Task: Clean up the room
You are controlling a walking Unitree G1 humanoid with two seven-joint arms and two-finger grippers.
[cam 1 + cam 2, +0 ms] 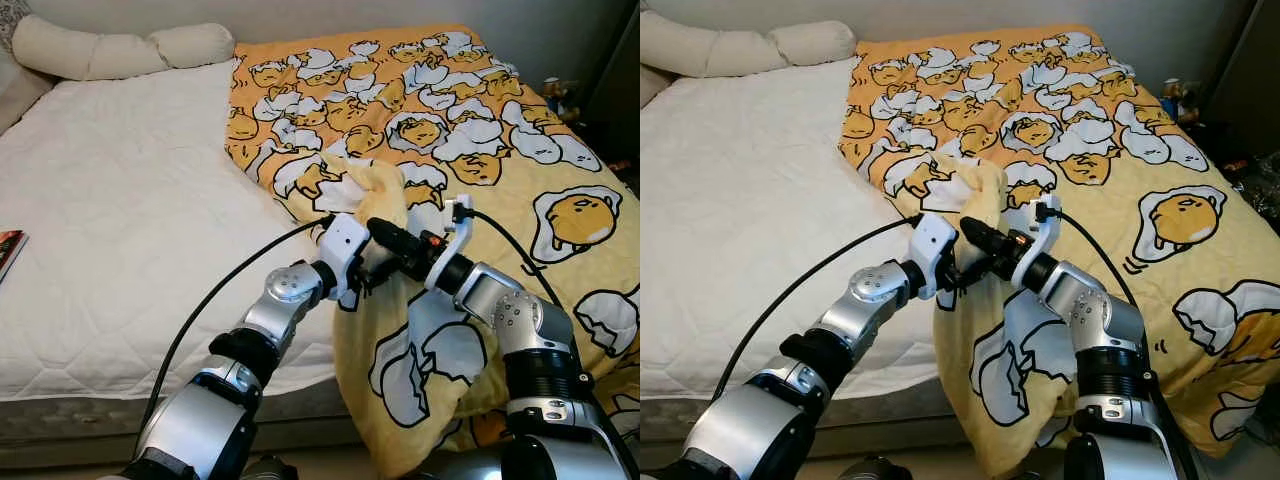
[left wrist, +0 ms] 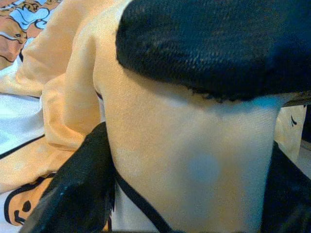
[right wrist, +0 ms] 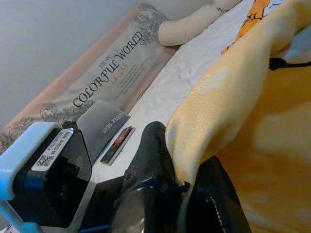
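A yellow blanket printed with egg figures covers the right half of the bed. Its left edge is bunched into a raised fold near the bed's front. My left gripper is open at that fold on the left. In the left wrist view, yellow cloth lies loose between the open black fingers. My right gripper reaches in from the right and is shut on the same fold just above. The right wrist view shows cloth pinched between its fingers. Part of the blanket hangs over the bed's front edge.
The bed's left half is bare white quilted mattress. A long cream pillow lies at the head. A book rests at the far left edge. Small items stand on the dark floor right of the bed.
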